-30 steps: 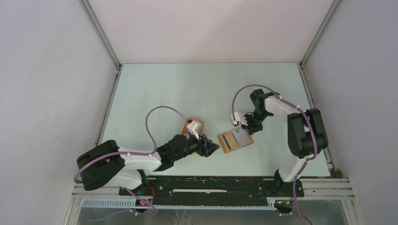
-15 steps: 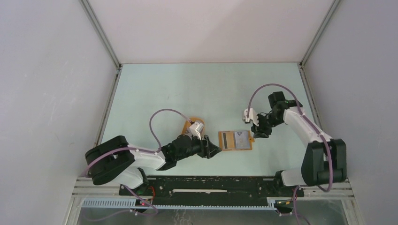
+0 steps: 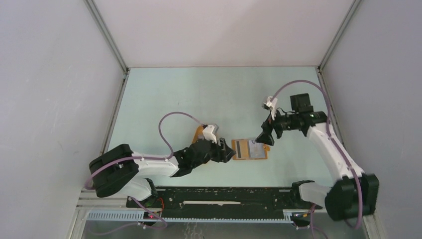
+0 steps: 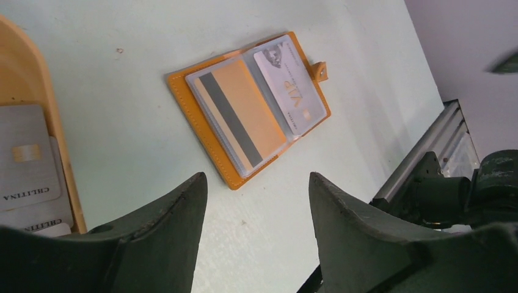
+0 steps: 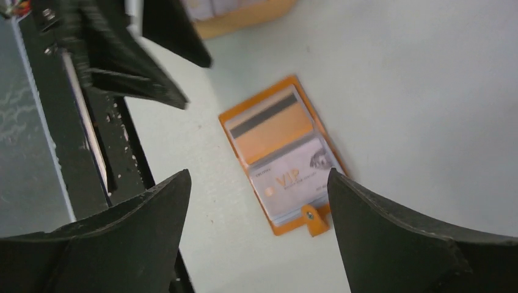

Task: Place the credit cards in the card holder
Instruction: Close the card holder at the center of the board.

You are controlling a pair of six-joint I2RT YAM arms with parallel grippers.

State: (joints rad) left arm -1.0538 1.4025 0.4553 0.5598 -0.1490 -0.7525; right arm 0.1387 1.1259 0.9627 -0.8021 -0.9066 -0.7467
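Orange card holder (image 4: 200,131) open, pale card (image 4: 289,85) seemingly inside; left hand (image 4: 256,180), right hand (image 5: 258,177) wide.

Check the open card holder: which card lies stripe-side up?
The orange card with the dark stripe, in the sleeve away from the closure tab. The pale VIP card beside the tab shows its printed face.

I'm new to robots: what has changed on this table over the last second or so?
The right hand moved away from the card holder and opened wide, while its arm swung out to the right. The card holder turned from skewed to roughly square with the table's near edge. The left hand crept closer to its left edge, open and empty. The orange tray with the loose credit cards stayed put.
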